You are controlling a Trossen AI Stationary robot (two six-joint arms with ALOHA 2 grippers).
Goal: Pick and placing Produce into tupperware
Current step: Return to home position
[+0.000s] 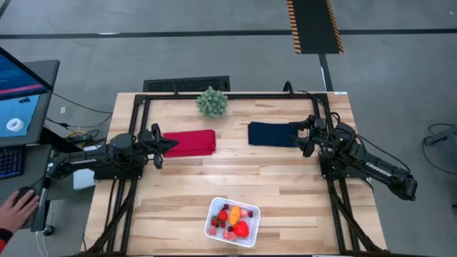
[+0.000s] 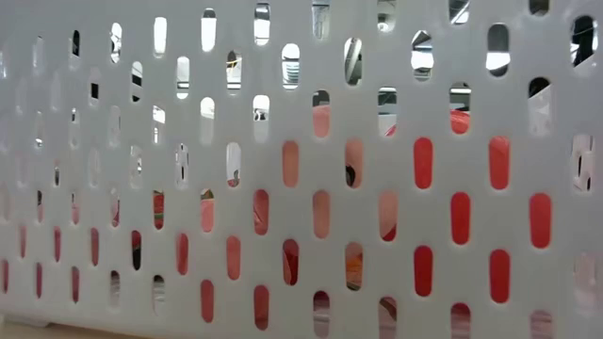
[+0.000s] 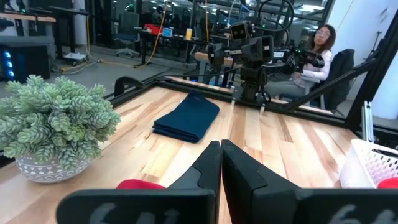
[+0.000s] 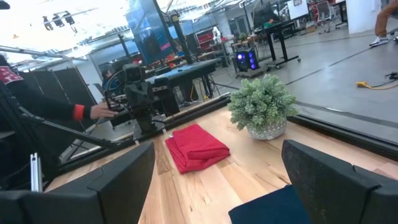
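Two dark robot arms are at a wooden table (image 1: 285, 185), one at each end, facing each other across it.

The left claw (image 1: 166, 141) hangs well above the wood. Its two fingers (image 3: 208, 168) are pressed together with nothing between them. Seen from above, its tip is just beside the end of a folded red cloth (image 1: 191, 143).

The right claw (image 1: 304, 136) has its fingers (image 4: 339, 180) spread wide and holds nothing. It hangs over the end of a folded navy cloth (image 1: 273, 134).

The white container (image 1: 211, 223) sits well apart from both claws, near the table's front edge. It is roughly midway between the claws, off to one side of the line that joins them, and under neither. Inside it lies the toy fruit (image 1: 234, 218), a small heap of red, orange and pink pieces. From above the pieces can mostly be told apart. Seen from table height, the container's slotted white wall (image 2: 283, 94) fills the whole view, with red and orange showing through the slots.

A small bushy green plant (image 1: 212, 102) in a pale pot stands at the table's far edge. It is on the other side of the claws from the container, between the two cloths.

A person's hand (image 1: 16, 209) rests beside the table behind the left arm. Another person (image 3: 318, 50) sits in the room behind the right arm.
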